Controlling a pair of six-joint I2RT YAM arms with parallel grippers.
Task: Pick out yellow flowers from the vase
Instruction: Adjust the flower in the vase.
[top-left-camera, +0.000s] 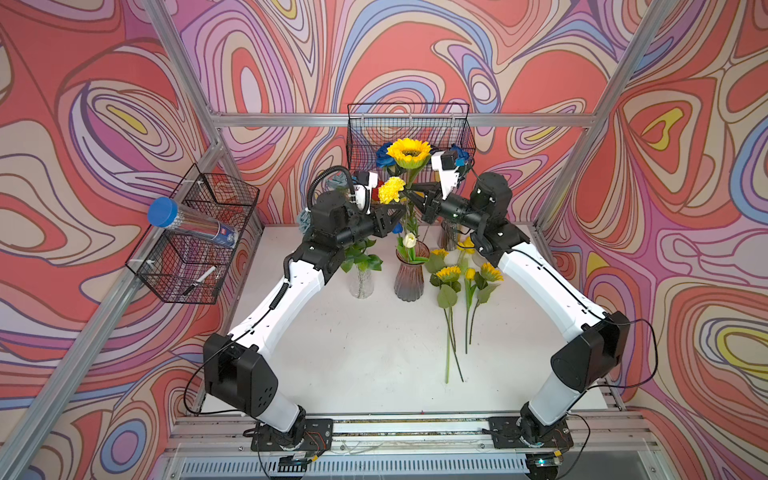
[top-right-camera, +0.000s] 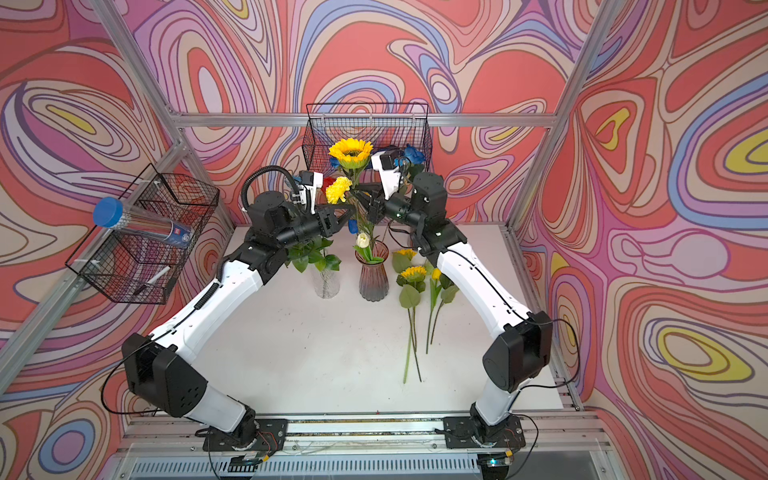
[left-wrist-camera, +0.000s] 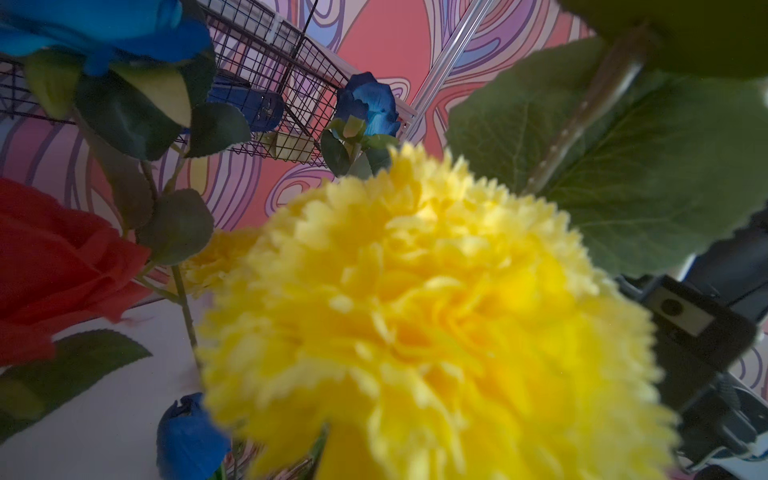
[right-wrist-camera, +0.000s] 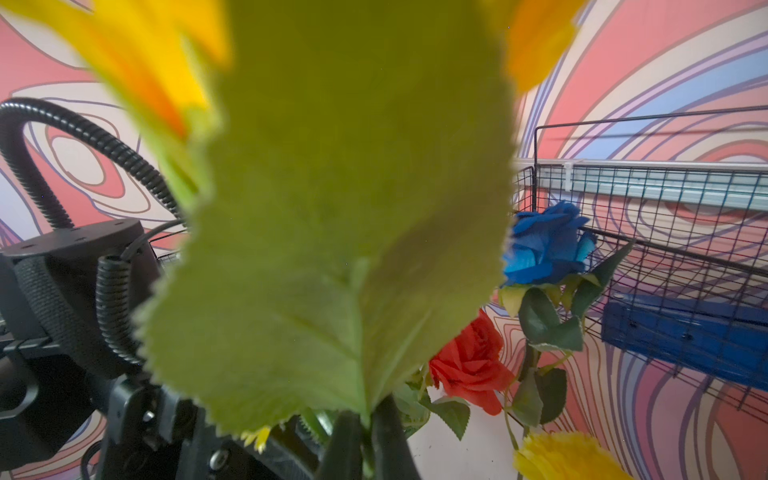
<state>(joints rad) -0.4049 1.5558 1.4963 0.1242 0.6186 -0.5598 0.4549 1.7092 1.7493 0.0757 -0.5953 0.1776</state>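
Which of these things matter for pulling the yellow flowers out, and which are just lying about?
Job: tall yellow sunflower; ruffled yellow carnation; ribbed pink glass vase; yellow flowers lying flat.
Lying about: black wire basket; blue-capped clear plastic tube; white marker pen; blue fabric rose.

Bare tabletop before ribbed vase

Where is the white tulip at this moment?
In both top views the white tulip stands in the dark ribbed vase at mid-table, between the clear vase on the left and the yellow flowers lying on the right.
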